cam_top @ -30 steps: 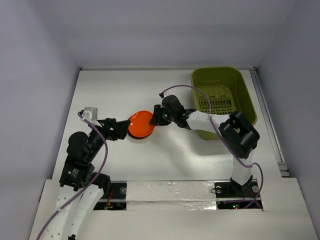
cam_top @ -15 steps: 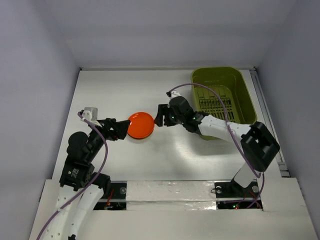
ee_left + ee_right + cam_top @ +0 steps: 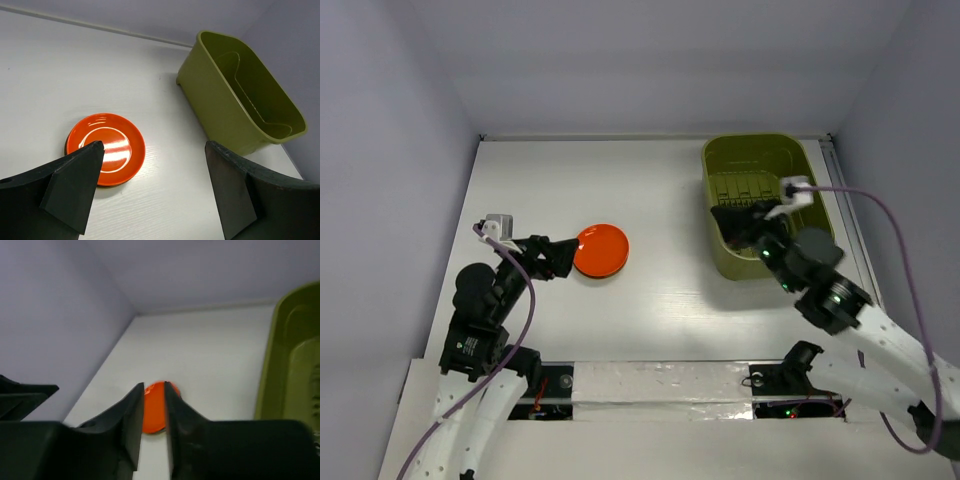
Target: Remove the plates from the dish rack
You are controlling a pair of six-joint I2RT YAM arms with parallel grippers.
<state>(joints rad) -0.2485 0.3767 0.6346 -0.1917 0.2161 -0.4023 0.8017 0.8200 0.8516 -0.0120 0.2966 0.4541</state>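
Orange-red plate (image 3: pixel 600 250) lies flat just ahead of left tool (image 3: pixel 563 258).

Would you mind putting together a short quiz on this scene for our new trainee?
1. True or false: the orange plate lies inside the dish rack.
2. Fill in: the left tool has its fingers ____, holding nothing.
3. Which tool hangs over the dish rack? A) the left tool B) the right tool C) neither

Key:
1. False. The plate lies flat on the table, apart from the rack.
2. Open.
3. B.
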